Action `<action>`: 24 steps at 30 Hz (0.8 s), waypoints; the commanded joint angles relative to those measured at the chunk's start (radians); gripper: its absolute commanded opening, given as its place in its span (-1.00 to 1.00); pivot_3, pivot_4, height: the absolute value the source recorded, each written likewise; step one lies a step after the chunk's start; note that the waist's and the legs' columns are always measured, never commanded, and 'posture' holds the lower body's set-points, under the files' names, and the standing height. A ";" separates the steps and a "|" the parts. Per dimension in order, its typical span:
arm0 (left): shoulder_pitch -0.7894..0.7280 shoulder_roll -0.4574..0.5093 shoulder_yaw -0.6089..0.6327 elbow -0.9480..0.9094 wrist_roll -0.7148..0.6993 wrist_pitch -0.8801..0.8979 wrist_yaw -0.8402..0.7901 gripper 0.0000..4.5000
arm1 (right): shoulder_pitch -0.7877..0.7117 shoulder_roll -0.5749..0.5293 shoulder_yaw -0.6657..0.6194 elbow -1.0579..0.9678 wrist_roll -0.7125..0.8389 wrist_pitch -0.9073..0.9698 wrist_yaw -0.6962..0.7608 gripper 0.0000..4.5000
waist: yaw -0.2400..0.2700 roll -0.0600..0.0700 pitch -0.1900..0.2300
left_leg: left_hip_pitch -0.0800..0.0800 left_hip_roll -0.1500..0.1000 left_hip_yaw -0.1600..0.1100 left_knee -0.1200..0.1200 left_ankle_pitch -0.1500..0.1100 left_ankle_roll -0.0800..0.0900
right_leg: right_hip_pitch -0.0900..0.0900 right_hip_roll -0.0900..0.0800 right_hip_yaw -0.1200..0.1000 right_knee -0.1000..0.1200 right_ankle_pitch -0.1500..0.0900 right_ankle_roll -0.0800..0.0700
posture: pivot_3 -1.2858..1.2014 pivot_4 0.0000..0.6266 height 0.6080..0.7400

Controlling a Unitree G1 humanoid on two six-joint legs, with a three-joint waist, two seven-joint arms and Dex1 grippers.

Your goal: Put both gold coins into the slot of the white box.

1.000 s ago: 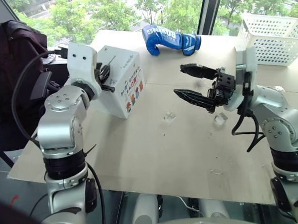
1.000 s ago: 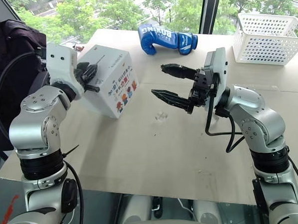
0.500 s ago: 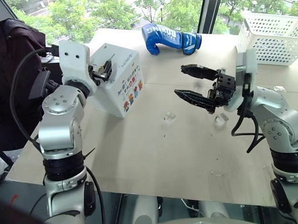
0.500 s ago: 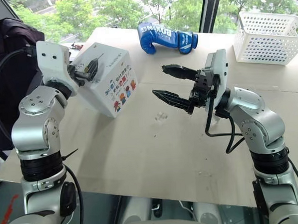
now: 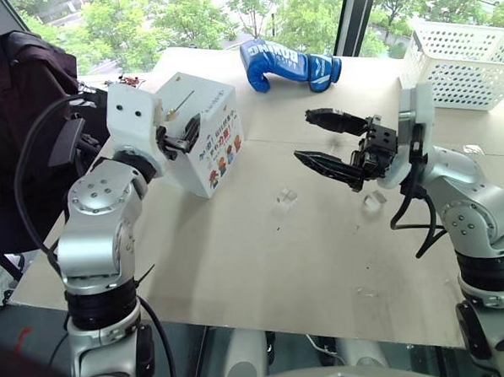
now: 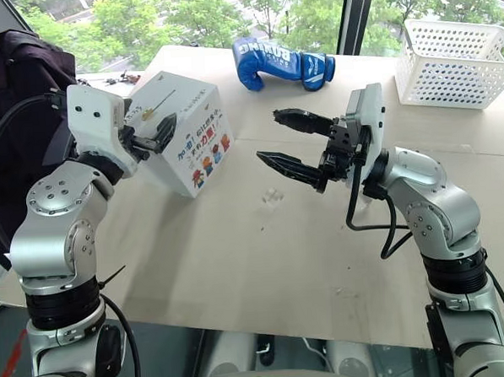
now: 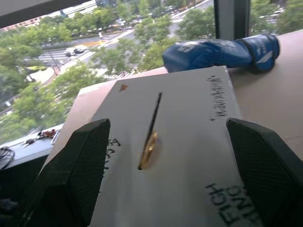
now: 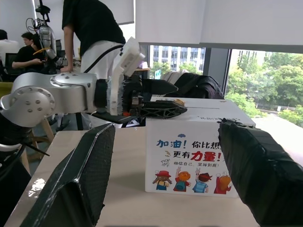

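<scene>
Our left gripper [image 5: 184, 137] stands open and empty at the near edge of the white box [image 5: 201, 145]. Just beyond it one gold coin [image 7: 149, 147] sits edge-on, half sunk in the slot [image 7: 152, 124], whose long axis runs away from the fingers; we judge a push would seat it. Two small clear plastic holders, both empty, stand on the table [image 5: 265, 272], nearer our right gripper [image 5: 319, 137], which hangs open and empty. The white basket [image 5: 457, 64] sits far right, contents hidden.

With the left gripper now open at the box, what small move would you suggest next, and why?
Probably nudge the gold coin down with the left gripper: it stands half out of the slot in the white box, released but not dropped through.
</scene>
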State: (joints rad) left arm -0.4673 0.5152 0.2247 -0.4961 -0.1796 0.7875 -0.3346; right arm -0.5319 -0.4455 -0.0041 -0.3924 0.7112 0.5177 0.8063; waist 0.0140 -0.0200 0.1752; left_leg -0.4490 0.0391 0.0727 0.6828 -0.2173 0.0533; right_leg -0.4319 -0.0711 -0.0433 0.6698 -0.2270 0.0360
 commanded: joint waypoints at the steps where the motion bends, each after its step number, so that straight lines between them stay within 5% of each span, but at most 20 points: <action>1: 0.013 0.030 -0.019 -0.087 -0.028 -0.001 -0.036 0.78 | -0.004 0.003 -0.011 -0.035 0.009 -0.019 -0.001 0.67 | -0.001 0.000 0.000 | 0.000 0.000 0.000 0.000 0.000 0.000 | 0.000 0.000 0.000 0.000 0.000 0.000 | 0.03 -0.52 0.46; 24: -0.054 0.059 -0.017 0.036 -0.058 0.027 -0.025 0.78 | 0.008 0.009 -0.017 -0.047 -0.001 -0.034 -0.028 0.67 | -0.001 0.000 0.000 | -0.001 0.000 0.000 -0.001 0.000 0.001 | 0.000 0.003 0.000 -0.002 0.000 0.001 | 0.03 -0.52 0.46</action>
State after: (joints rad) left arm -0.5077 0.5723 0.1952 -0.4413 -0.2367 0.8354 -0.3673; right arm -0.5244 -0.4322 -0.0049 -0.3930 0.7087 0.5017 0.7795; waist 0.0135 -0.0201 0.1757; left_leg -0.4495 0.0388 0.0728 0.6822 -0.2175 0.0538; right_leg -0.4318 -0.0682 -0.0438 0.6680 -0.2267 0.0368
